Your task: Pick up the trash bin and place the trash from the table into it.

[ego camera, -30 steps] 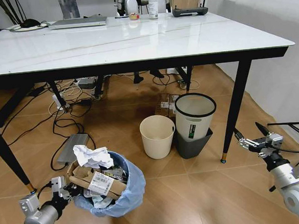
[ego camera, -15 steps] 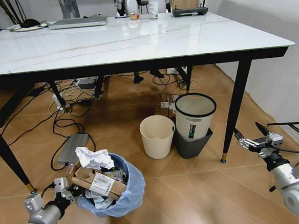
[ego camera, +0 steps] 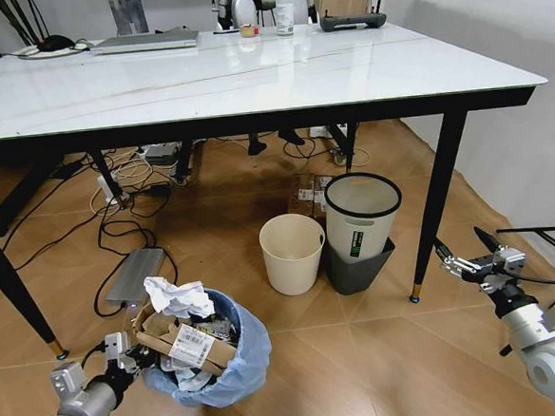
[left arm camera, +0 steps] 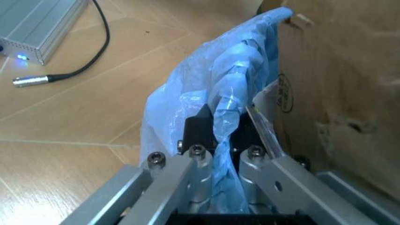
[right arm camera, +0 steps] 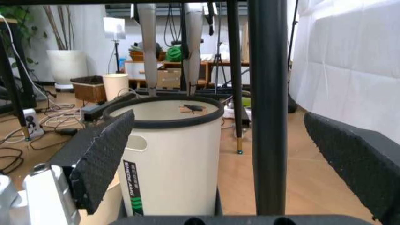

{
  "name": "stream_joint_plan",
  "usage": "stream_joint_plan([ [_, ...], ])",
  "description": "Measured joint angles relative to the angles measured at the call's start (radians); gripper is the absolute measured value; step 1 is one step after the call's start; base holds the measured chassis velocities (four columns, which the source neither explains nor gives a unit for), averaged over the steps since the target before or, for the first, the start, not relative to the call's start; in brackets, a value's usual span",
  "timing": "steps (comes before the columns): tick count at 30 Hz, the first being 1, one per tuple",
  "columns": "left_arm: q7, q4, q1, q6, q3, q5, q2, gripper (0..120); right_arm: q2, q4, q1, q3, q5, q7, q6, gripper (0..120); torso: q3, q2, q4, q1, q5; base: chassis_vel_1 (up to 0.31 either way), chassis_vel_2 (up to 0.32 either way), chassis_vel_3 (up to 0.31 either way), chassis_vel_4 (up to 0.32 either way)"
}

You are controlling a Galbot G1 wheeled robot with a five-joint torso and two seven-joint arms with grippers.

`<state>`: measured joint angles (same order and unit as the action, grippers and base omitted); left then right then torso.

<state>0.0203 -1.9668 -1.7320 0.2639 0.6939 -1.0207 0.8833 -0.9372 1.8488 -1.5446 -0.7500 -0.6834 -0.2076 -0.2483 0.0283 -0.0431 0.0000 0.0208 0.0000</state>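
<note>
The trash bin, lined with a light-blue bag, is low by the floor in front of the table and leans a little. It is heaped with trash: crumpled white paper and a torn cardboard box. My left gripper is shut on the bin's near-left rim. The left wrist view shows the fingers pinching the blue bag beside the cardboard. My right gripper hangs open low on the right, near a table leg. A small red and yellow item lies at the table's far edge.
A plain cream bin and a white bin with a black rim stand under the table. A silver box and cables lie on the floor to the left. A laptop and a spray bottle sit on the far side of the table.
The left gripper and the bin it holds have shifted slightly downward. The right arm has not moved.
</note>
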Motion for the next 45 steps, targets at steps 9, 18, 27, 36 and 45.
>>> stream_joint_plan([
  [9, 0.002, 0.020, 0.018, 0.000, -0.019, 0.003, 0.005, 0, 0.000, 0.000, 0.000, 0.000, 0.000, 0.000, 0.000, 100, 0.000, 0.000, 0.0000, 0.000, 0.0000, 0.000, 0.000, 0.000, 0.000],
  [18, 0.004, 0.042, 0.036, 0.000, -0.037, 0.004, 0.006, 0, 0.000, 0.000, 0.000, 0.000, 0.000, 0.000, 0.000, 100, 0.000, 0.000, 0.0000, 0.000, 0.0000, 0.000, 0.000, 0.000, 0.000],
  [27, 0.005, 0.079, 0.067, 0.000, -0.069, 0.005, 0.013, 0, 0.000, 0.000, 0.000, 0.000, 0.000, 0.000, 0.000, 100, 0.000, 0.000, 0.0000, 0.000, -0.0001, 0.000, 0.000, 0.000, 0.000],
  [36, 0.007, 0.101, 0.084, 0.001, -0.083, 0.005, 0.014, 0, 0.000, 0.000, 0.000, 0.000, 0.000, 0.000, 0.000, 100, 0.000, 0.000, 0.0000, 0.000, 0.0000, 0.000, 0.000, 0.000, 0.000],
  [45, 0.008, 0.116, 0.092, 0.002, -0.095, 0.004, 0.015, 0, 0.000, 0.000, 0.000, 0.000, 0.000, 0.000, 0.000, 100, 0.000, 0.000, 0.0000, 0.000, 0.0000, 0.000, 0.000, 0.000, 0.000],
])
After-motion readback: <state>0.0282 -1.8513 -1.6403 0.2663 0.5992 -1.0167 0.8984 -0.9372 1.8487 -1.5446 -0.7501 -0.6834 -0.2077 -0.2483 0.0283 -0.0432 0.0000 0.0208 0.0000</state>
